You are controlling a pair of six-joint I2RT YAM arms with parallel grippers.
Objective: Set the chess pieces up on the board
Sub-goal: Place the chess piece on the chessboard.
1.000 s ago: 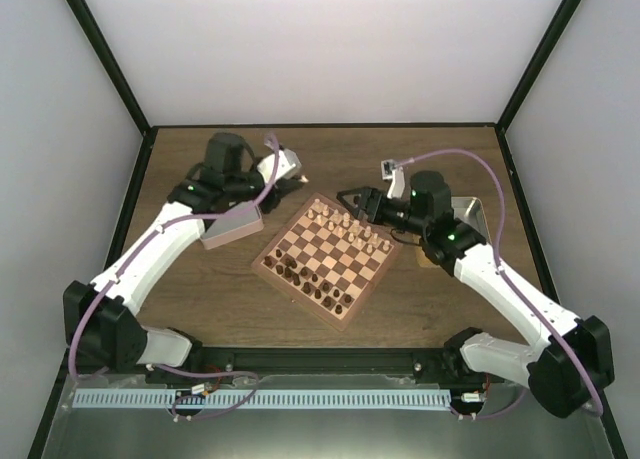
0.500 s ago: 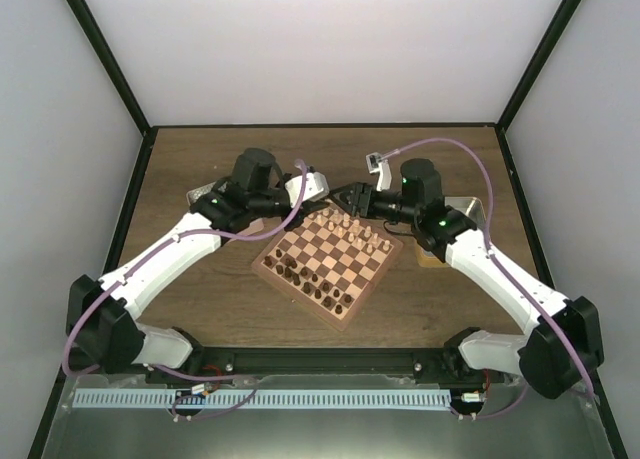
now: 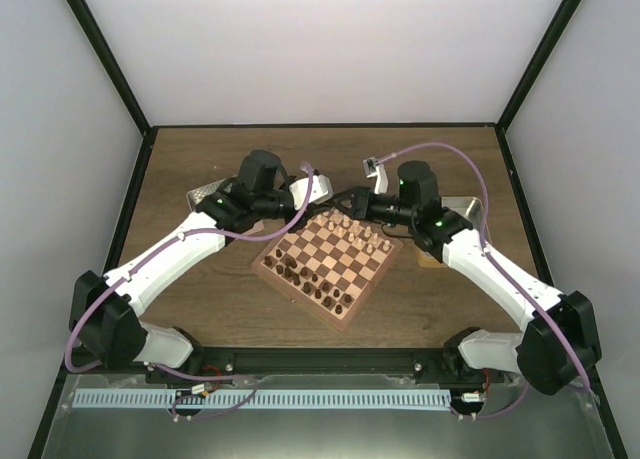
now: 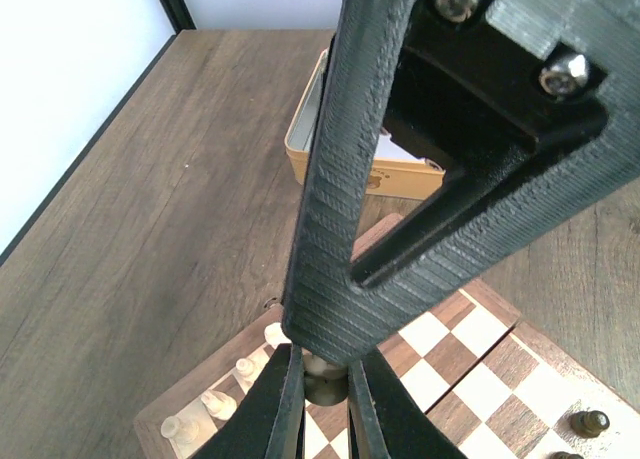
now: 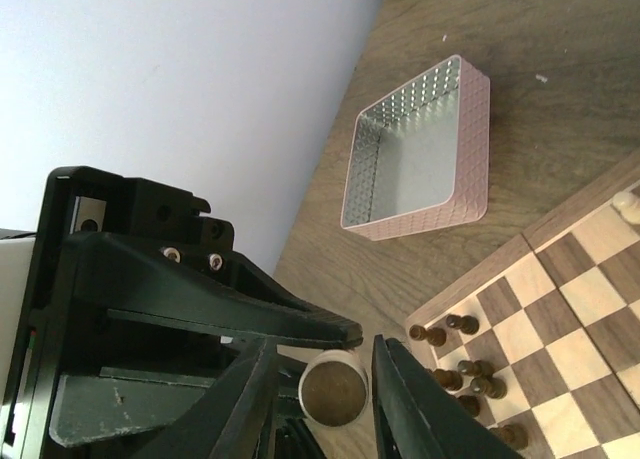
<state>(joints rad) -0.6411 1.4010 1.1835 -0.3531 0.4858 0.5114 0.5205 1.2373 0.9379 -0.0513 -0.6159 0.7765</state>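
Above the far corner of the board (image 3: 335, 251), the left jaws are clamped on a pale chess piece (image 5: 335, 387), its base turned toward the right jaws, which sit slightly apart around it, apparently to take it over.

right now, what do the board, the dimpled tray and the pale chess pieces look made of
The board: wood, matte, faint grain in its light and dark checks, reddish-brown rim. The dimpled tray: probably metal, silvery sheen inside, walls tinted pinkish outside. The pale chess pieces: likely bare wood, smooth beige; too small to show grain.
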